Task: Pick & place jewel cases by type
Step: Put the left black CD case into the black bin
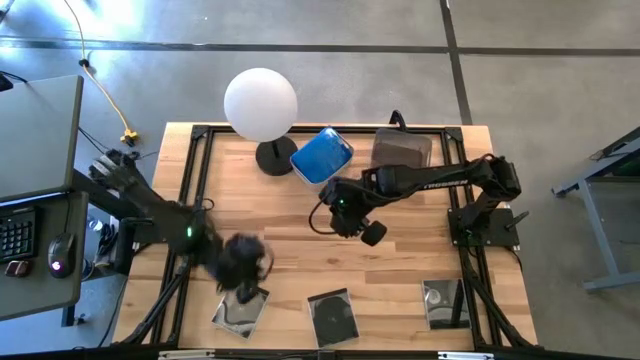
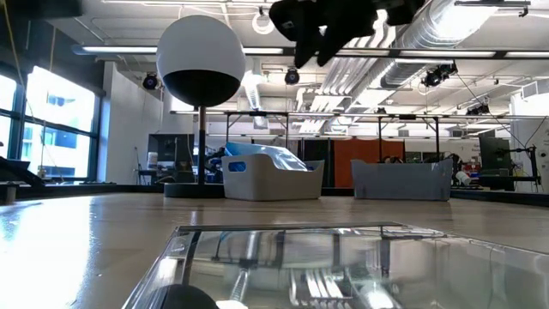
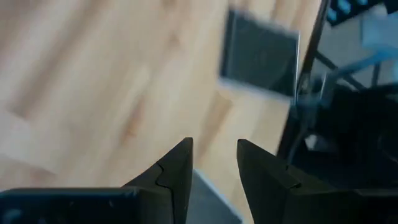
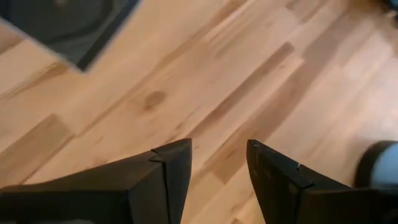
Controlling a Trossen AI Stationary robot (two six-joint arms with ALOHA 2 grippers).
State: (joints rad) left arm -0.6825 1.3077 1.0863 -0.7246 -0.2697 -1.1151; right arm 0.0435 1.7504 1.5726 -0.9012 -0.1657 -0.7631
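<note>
The left gripper [image 1: 243, 262], jaws spread and empty, is moving well above the leftmost clear case [image 1: 240, 312] at the table's near edge; a skewed descent could shove that thin case off the edge instead of straddling it. The right gripper [image 1: 357, 222], also spread and empty, hangs mid-table. Blue cases [image 1: 321, 156] fill the white tub [image 2: 273, 181]; a clear one dropped there would be missorted.

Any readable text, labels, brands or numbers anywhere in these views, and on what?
None can be read.
Jewel cases along the table's near edge: no legible print.
Blue jewel cases in the white tub: no lettering visible.
Keyboard on the side desk: keys too small to read.
Room behind in the low view: no legible signs.
</note>
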